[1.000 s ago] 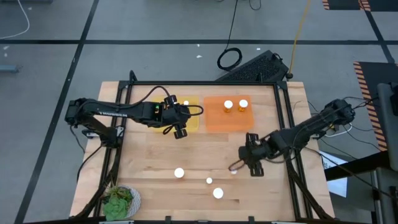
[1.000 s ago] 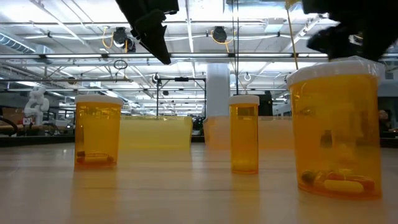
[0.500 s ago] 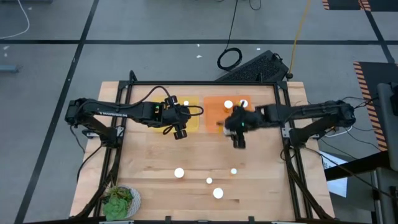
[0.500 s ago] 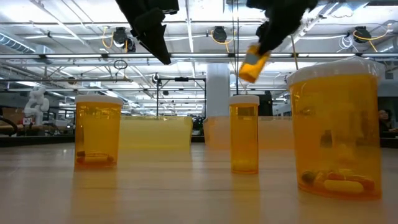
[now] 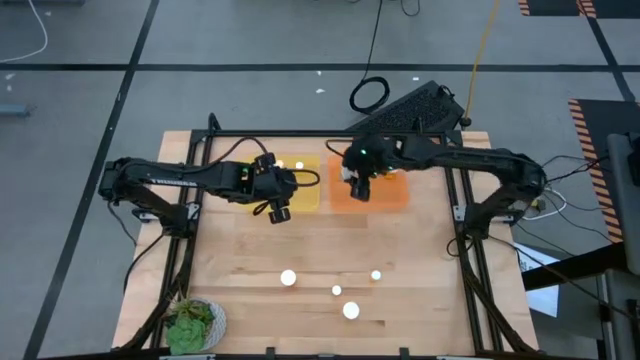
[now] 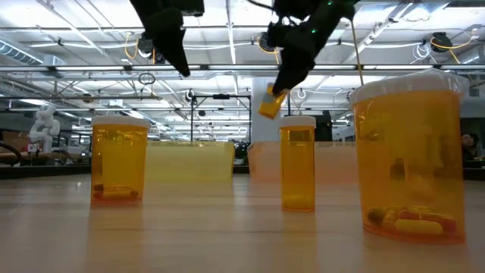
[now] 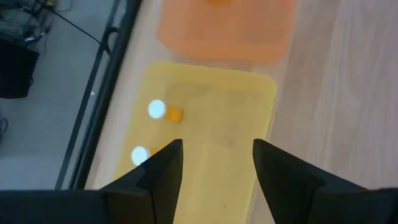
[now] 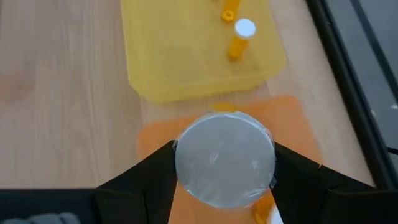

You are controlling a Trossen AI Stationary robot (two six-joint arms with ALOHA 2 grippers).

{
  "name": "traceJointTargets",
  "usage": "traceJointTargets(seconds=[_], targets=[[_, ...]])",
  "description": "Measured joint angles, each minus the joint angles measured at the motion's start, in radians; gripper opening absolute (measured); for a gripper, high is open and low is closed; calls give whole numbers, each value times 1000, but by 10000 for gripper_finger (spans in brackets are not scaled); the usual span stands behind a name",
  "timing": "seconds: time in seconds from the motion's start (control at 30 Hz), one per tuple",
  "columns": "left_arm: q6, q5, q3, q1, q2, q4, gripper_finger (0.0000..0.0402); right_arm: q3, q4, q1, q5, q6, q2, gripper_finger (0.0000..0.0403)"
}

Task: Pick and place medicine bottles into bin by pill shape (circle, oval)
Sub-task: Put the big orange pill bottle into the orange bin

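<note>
The right pincer [image 5: 360, 187] is clamped on a medicine bottle [image 6: 270, 101], which is held tilted in the air above the orange bin [image 5: 395, 196]; in the right wrist view its white cap [image 8: 224, 159] is seen gripped between the two fingers, with orange plastic beneath it. The step in hand is judged to be the placing of this bottle. A lowering toward a bare part of the orange bin is called for next, clear of the two bottles already standing there, and then a parting of the fingers.

The left pincer [image 5: 279, 211] is held apart and empty over the yellow bin [image 7: 211, 130], in which two bottles [image 7: 163, 112] are standing near one edge.

Four bottles [image 5: 288, 278] are left standing on the worktop [image 5: 250, 250], near its front, well apart from both bins. A green plant [image 5: 192, 325] sits at the front left corner.
</note>
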Motion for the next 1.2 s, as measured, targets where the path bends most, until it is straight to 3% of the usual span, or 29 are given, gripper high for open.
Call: traceJointTargets(seconds=[0.4,0.67,1.2], targets=[[-107,-95,-1,-34,-83,-124,198,93,-25,-100,-4,-52,224,212],[-175,-188,1,-52,-103,-184,198,94,-29,-132,-4,-46,260,212],[-161,-188,1,-60,-100,-150,198,23,41,-182,-33,28,259,212]])
